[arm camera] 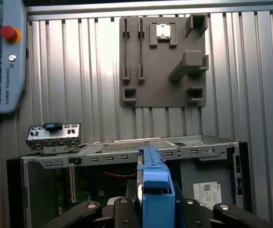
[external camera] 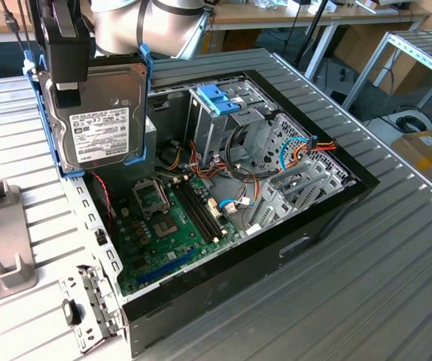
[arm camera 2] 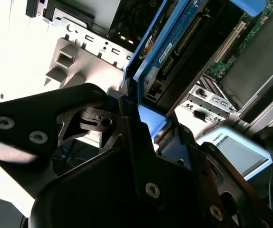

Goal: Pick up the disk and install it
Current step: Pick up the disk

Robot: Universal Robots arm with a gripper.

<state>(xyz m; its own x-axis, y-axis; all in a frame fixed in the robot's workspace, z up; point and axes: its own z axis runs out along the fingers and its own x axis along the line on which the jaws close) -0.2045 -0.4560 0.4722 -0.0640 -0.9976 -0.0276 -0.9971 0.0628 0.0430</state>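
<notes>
Here, a ribbed metal desk (external camera: 397, 263) carries an open computer case (external camera: 314, 218), with workbenches (external camera: 276, 15) behind. The fingers (external camera: 67, 56) are clamped on the disk (external camera: 99, 124), holding it upright above the case's corner.

1. The disk (external camera: 95, 120), a dark grey metal drive, hangs nearly upright in mid-air, its white printed label facing the exterior camera.
2. A light blue bracket (external camera: 144, 105) frames its side and lower edges.
3. It sits over a corner of the open case (external camera: 336, 218), at the exterior view's left.
4. Both wrist views (arm camera 2: 184, 38) (arm camera: 155, 185) catch it edge-on.
</notes>
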